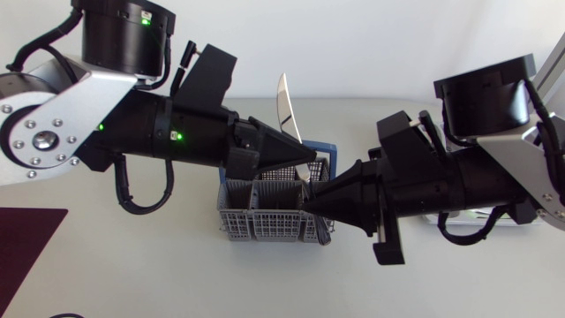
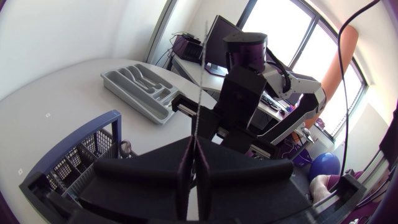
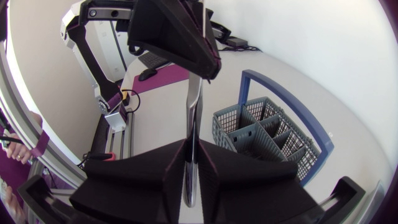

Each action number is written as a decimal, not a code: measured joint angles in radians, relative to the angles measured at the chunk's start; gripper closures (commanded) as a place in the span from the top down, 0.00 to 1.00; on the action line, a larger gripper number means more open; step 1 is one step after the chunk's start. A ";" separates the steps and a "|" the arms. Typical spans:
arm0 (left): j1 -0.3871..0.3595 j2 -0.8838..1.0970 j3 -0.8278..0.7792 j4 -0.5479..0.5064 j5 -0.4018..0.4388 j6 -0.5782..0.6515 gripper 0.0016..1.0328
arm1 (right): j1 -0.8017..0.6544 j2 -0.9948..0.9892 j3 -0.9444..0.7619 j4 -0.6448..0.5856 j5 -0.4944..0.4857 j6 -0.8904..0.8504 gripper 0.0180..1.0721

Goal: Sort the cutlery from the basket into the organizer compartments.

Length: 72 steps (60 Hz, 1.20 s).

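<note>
A silver table knife [image 1: 288, 106] is held above the grey cutlery basket [image 1: 265, 221]. Its blade sticks up past my left gripper [image 1: 310, 157], which is shut on the knife's middle. My right gripper [image 1: 308, 200] meets it tip to tip and is shut on the handle end. In the right wrist view the knife handle [image 3: 193, 112] runs from my left gripper [image 3: 198, 70] down between my right gripper's [image 3: 192, 149] closed fingers. In the left wrist view the knife [image 2: 200, 87] rises edge-on from my left gripper [image 2: 194, 148]. The grey organizer [image 2: 140, 90] lies beyond it on the table.
The basket [image 3: 267, 137] has a blue hoop handle [image 3: 292, 102] and several compartments; it also shows beside my left gripper as the basket [image 2: 78, 163]. A dark maroon mat [image 1: 26, 247] lies at the table's front left. My right arm [image 2: 245, 87] stands just ahead of the left gripper.
</note>
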 measured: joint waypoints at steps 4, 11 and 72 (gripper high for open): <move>0.000 0.000 0.000 0.000 0.003 0.000 0.16 | 0.000 0.000 0.000 -0.001 0.002 0.012 0.05; 0.000 0.000 0.000 0.021 0.007 -0.018 0.59 | 0.004 0.000 0.000 -0.007 0.002 0.014 0.05; 0.188 -0.101 0.070 0.044 -0.239 -0.085 0.78 | -0.937 0.029 0.008 -0.102 -0.016 -0.269 0.05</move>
